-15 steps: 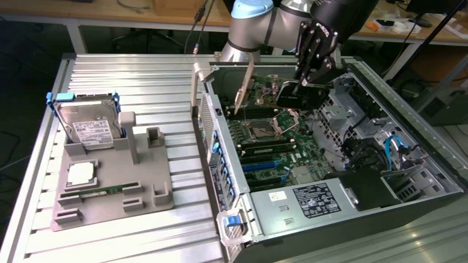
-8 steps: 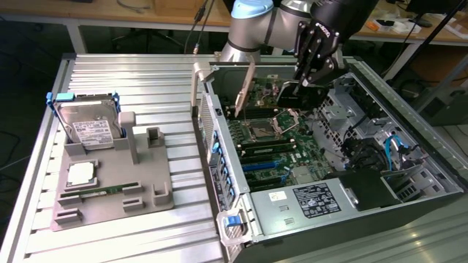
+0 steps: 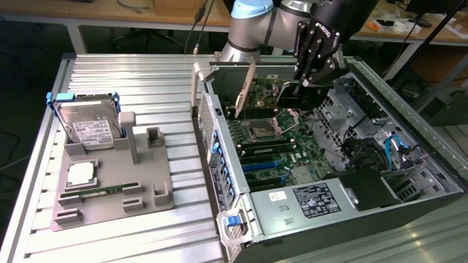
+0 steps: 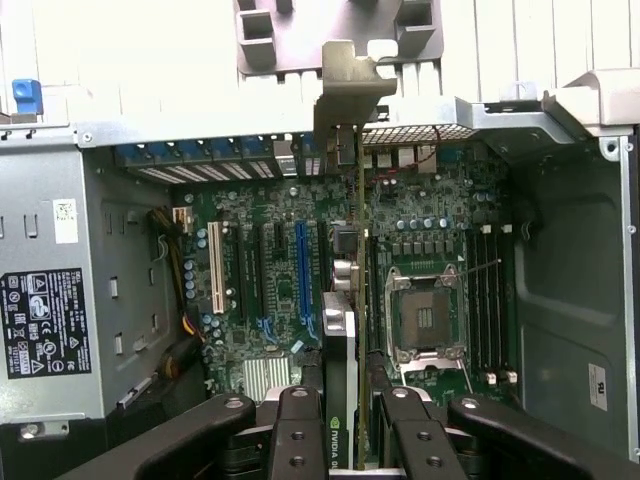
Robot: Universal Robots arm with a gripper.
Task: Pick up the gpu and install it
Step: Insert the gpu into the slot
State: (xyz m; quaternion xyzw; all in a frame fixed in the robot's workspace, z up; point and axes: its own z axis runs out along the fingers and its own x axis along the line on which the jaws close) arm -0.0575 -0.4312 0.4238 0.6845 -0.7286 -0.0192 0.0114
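The black gripper (image 3: 308, 80), jaws part-closed, clamps the green-board, black-shrouded gpu (image 3: 294, 98) on edge above the green motherboard (image 3: 270, 148) inside the open grey computer case (image 3: 409, 181), its silver bracket near the slotted rear wall.

Robotics lab or automation test cell: a Universal Robots arm (image 3: 252, 24) works at a slotted aluminium bench (image 3: 139, 76), carrying a gpu (image 4: 339, 335) over an open PC tower (image 3: 431, 186) with its motherboard (image 3: 274, 145) exposed. A grey fixture tray (image 3: 157, 186) holds a hard drive (image 3: 91, 126), CPU (image 3: 80, 174) and RAM stick (image 3: 102, 192) in fitted slots. Wooden desks (image 3: 146, 13) with hanging cables (image 3: 196, 27) stand behind.
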